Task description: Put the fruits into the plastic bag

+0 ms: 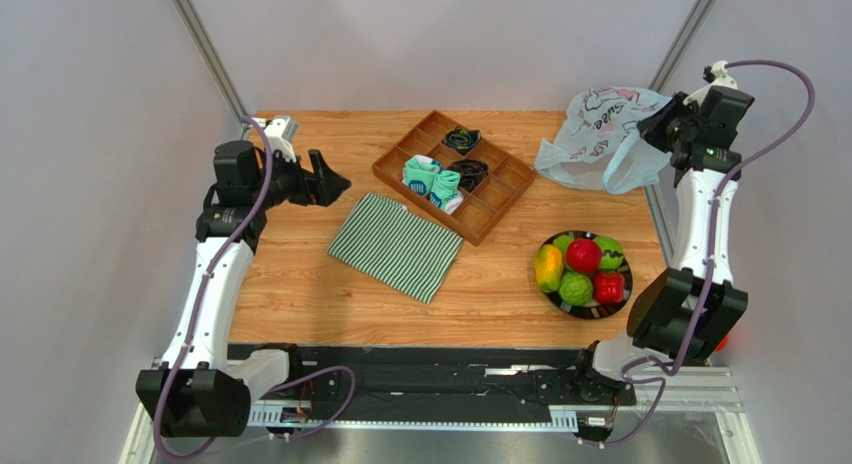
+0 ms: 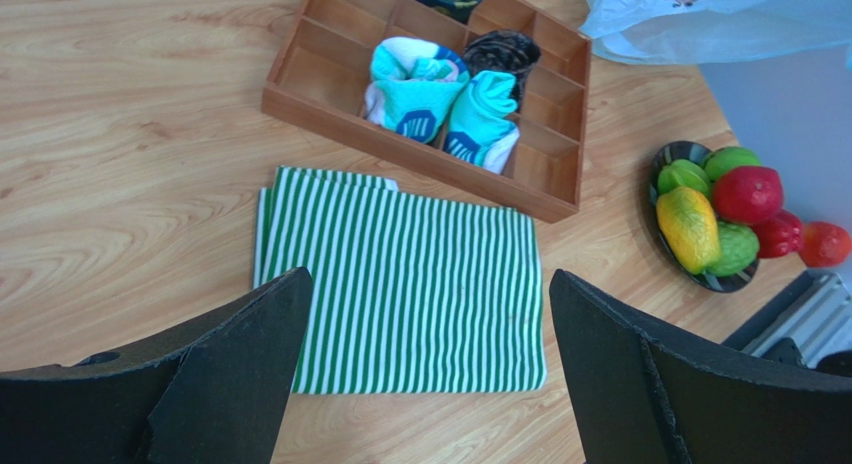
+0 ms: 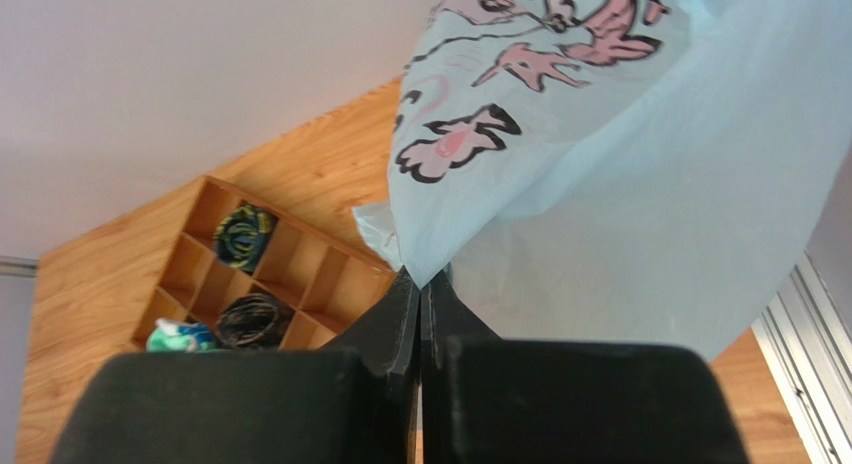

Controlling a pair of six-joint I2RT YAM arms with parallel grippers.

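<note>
The fruits (image 1: 582, 268) lie piled in a dark bowl (image 1: 548, 292) at the table's front right: a red round one (image 1: 583, 255), green ones and a yellow-orange one (image 1: 547, 267). The left wrist view has them at its right edge (image 2: 718, 216). The pale-blue plastic bag (image 1: 598, 134) with pink-and-black print is lifted at the back right corner. My right gripper (image 1: 662, 124) is shut on the bag's edge; in the right wrist view the film (image 3: 600, 164) rises from the pinched fingertips (image 3: 422, 276). My left gripper (image 1: 335, 184) hangs open over the back left, nothing between its fingers (image 2: 250, 324).
A wooden divided tray (image 1: 393, 171) at mid-table holds teal socks (image 1: 432, 182) and dark rolled items. A folded green-and-white striped cloth (image 1: 396, 246) lies in front of it. The right arm stands beside the bowl along the table's right edge.
</note>
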